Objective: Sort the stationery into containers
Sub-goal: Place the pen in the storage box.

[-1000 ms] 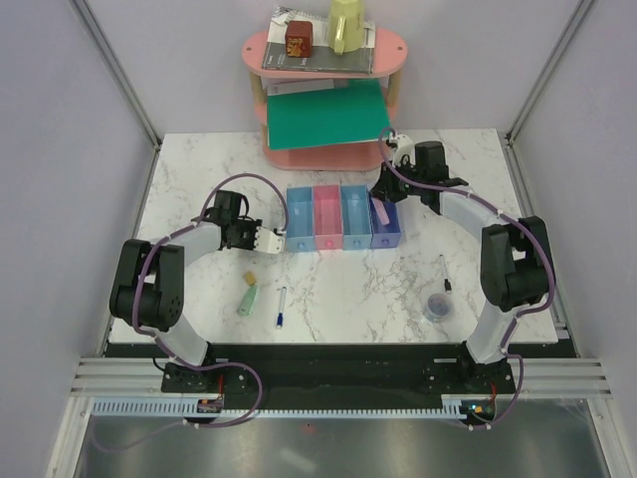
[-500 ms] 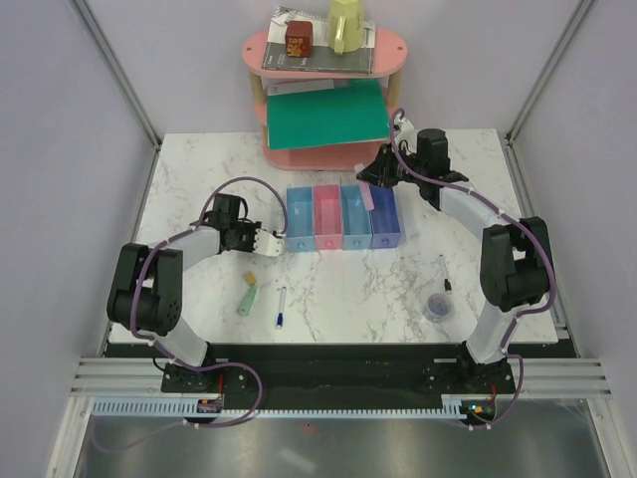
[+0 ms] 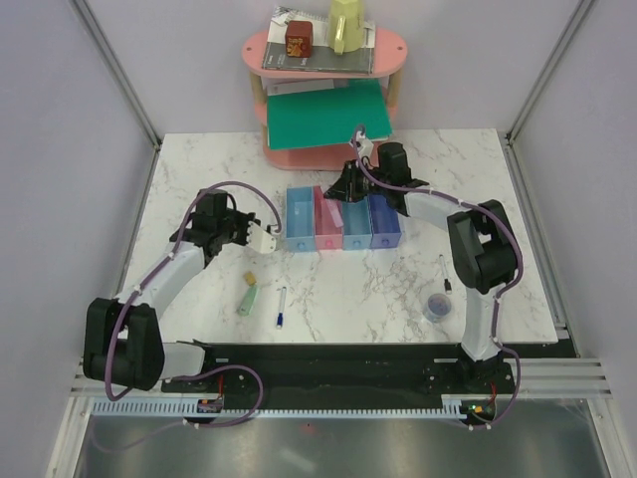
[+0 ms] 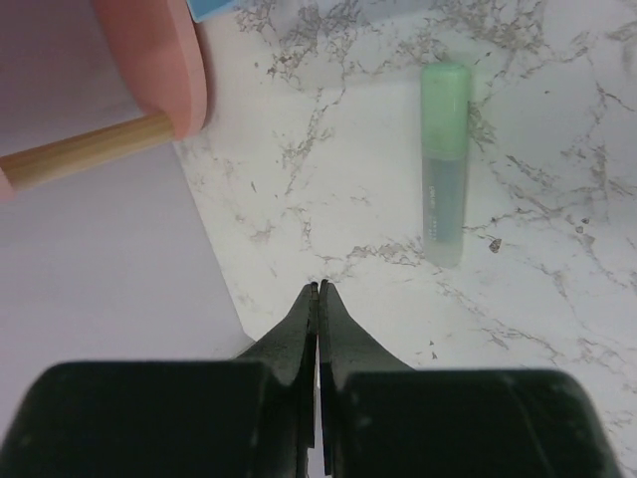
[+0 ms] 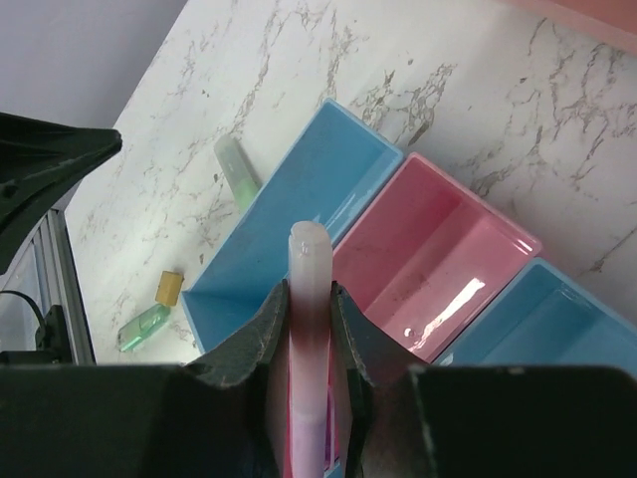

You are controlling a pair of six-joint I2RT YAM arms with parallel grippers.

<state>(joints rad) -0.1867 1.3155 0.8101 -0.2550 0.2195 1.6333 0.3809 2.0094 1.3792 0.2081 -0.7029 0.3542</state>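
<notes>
- My right gripper (image 5: pixel 309 311) is clamped on the pink-purple marker (image 5: pixel 308 264), whose tip stands out past my fingertips.
- That tip hangs over the pink tray (image 5: pixel 438 249). Released here, I judge it would fall into that tray.
- Beyond the light blue tray, the tan eraser (image 5: pixel 171 287) lies on the table.
- My left gripper (image 4: pixel 318 294) is pressed together, empty, with the pale green marker (image 4: pixel 444 169) ahead of it. Nothing blocks my drop.

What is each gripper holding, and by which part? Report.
Right gripper: pink-purple marker, clamped around its barrel, one end protruding. Left gripper: shut, holding nothing.
</notes>
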